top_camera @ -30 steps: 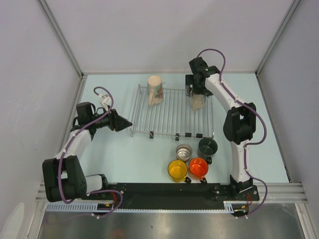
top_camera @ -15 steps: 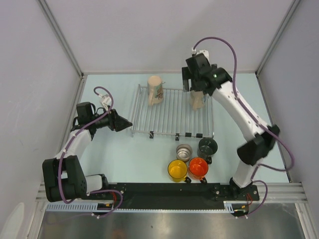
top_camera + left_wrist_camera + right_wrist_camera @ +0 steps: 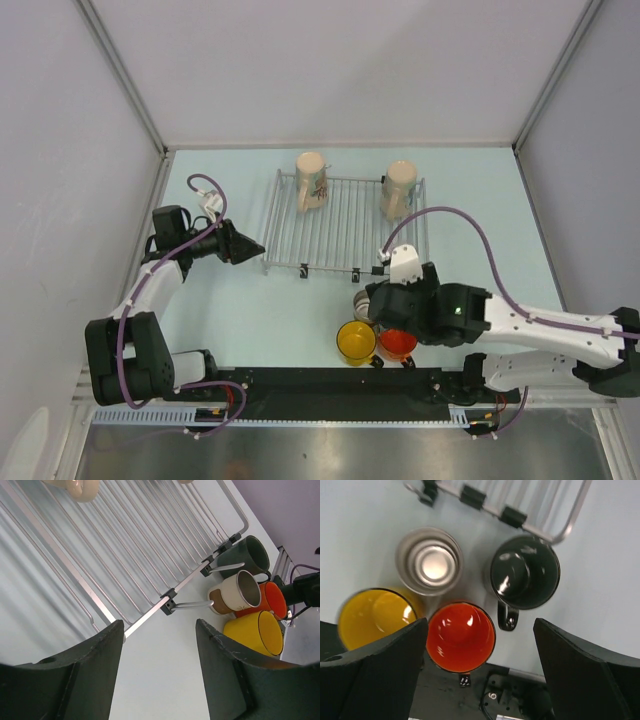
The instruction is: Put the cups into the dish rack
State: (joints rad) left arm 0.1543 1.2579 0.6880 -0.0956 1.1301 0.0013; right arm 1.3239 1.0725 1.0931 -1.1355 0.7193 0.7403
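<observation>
Now the right tool no longer stands at the far right corner of the dish rack. Within the last second it has swung back toward the near edge of the surface and hangs over the four unloaded cups. The plain cream cup is left behind on the rack's far right corner, free of the tool. The patterned cream cup rests near the far left corner. Two of six cups are therefore loaded. The right tool's jaws stand wide apart and hold nothing. In the right wrist view the orange cup lies directly between the jaws, with the yellow cup to one side. The steel cup and the dark cup lie beyond, nearer the rack's front rail. All four stand mouth up, close together on the surface just in front of the rack. The likely next step is a descent onto one of them, and the tight grouping leaves little clearance for the jaws. The left tool has not moved: it is spread, empty, and beside the rack's near left corner.
</observation>
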